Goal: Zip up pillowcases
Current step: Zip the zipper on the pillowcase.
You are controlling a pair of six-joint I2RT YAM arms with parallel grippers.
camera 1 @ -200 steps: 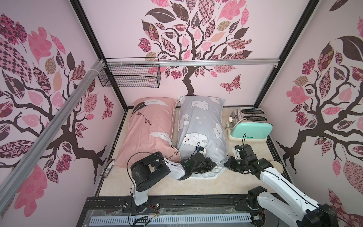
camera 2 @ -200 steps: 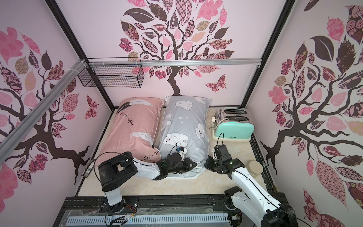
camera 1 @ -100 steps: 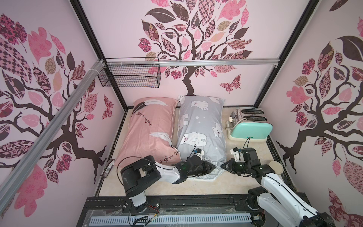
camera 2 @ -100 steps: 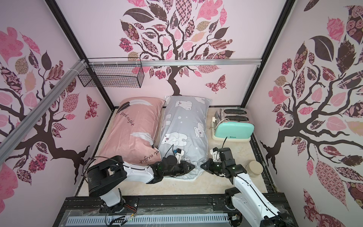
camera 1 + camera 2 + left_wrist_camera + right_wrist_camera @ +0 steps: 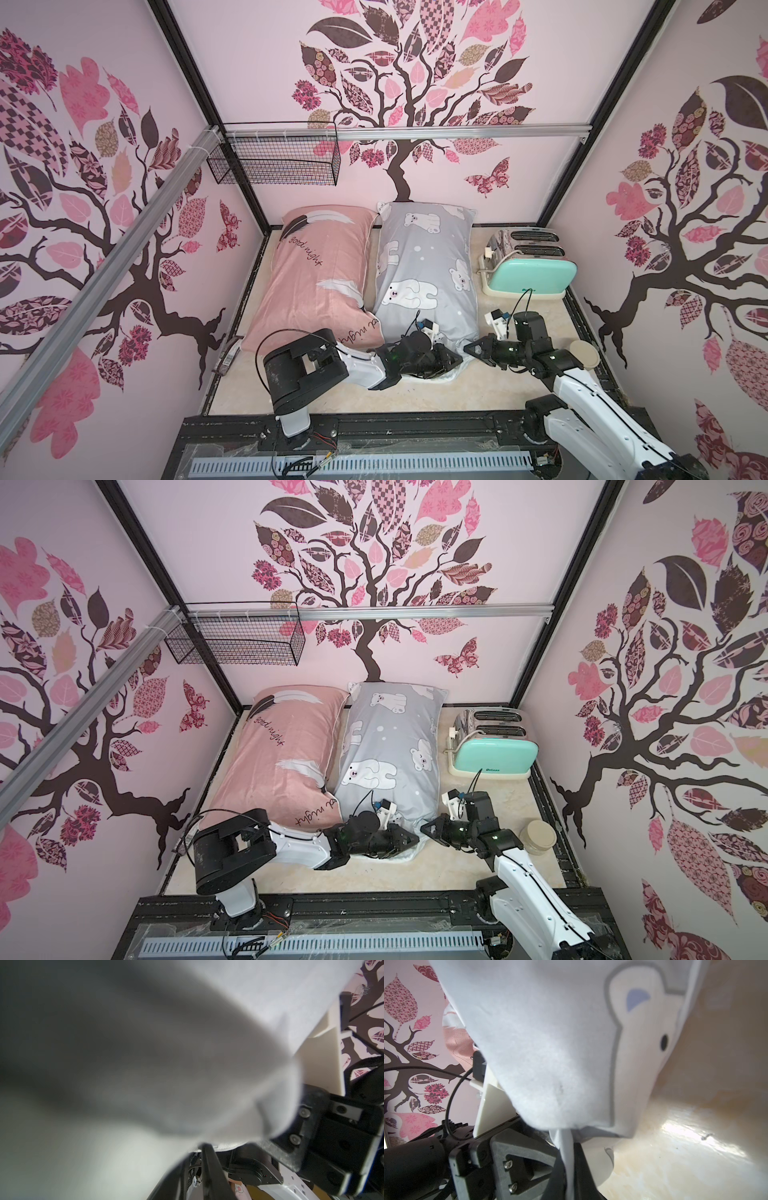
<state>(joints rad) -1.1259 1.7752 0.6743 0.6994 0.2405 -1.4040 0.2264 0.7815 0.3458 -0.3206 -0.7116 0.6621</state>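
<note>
Two pillowcases lie side by side on the beige table in both top views: a dusty pink one (image 5: pixel 320 270) with feathers and script, and a grey one (image 5: pixel 428 266) with polar bears. At the grey one's near end, my left gripper (image 5: pixel 449 359) lies low, pointing right. In the left wrist view blurred grey fabric (image 5: pixel 249 1001) fills the picture. The left gripper (image 5: pixel 195 1151) shows a narrow gap with nothing seen in it. My right gripper (image 5: pixel 471 348) faces it from the right. The right gripper (image 5: pixel 564 1142) is shut on a fold of the grey pillowcase (image 5: pixel 550 1043).
A mint and chrome toaster (image 5: pixel 532 272) stands right of the grey pillow. A round tan disc (image 5: pixel 584 353) lies beside the right arm. A black wire basket (image 5: pixel 274 160) hangs on the back wall. The pink pillow (image 5: pixel 282 754) almost touches the left wall.
The left gripper has risen slightly and shifted a little toward the table's near edge; its jaws have parted a little. The right gripper shifted slightly left, still shut.
</note>
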